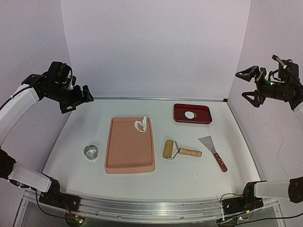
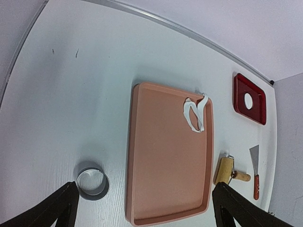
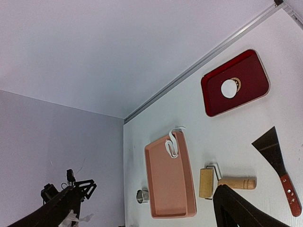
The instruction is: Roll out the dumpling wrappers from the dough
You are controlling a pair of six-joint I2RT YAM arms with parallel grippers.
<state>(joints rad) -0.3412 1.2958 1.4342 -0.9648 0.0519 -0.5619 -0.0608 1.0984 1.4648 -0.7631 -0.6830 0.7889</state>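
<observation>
Left hand: the left hand [image 1: 78,101] hangs high above the far left corner of the desk [image 1: 71,135], fingers spread wide, grasping nothing
Right hand: the right hand [image 1: 247,85] hangs high off the far right edge, close to the side wall, fingers likewise released and empty
Wrapper: one round white wrapper [image 1: 190,115] lies flat in the middle of the red tray [image 1: 203,118], clear of its walls
Red tray: small and rectangular, at the far right of the desk near the back rail, well apart from both hands
Dough: a ragged white dough strip [image 1: 140,125], looped on itself, sits in the far right corner of the pink tray [image 1: 128,151], with one end riding up onto the rim
Pink tray: long and shallow, in the middle of the desk, its long sides running near to far; it stands apart from the red tray, and the strip's corner is the one nearest to it
Metal ring: the metal ring [image 1: 91,152] stands upright on the desk left of the pink tray's near half, near it but not touching
Rolling pin: the rolling pin [image 1: 180,150] lies just right of the pink tray, wooden roller toward the tray, handle pointing right
Scraper: the scraper [image 1: 214,150] lies right of the pin, metal blade toward the back, red handle toward the near right
In between: the rolling pin lies between the pink tray and the scraper, its handle tip near the blade but apart from it
</observation>
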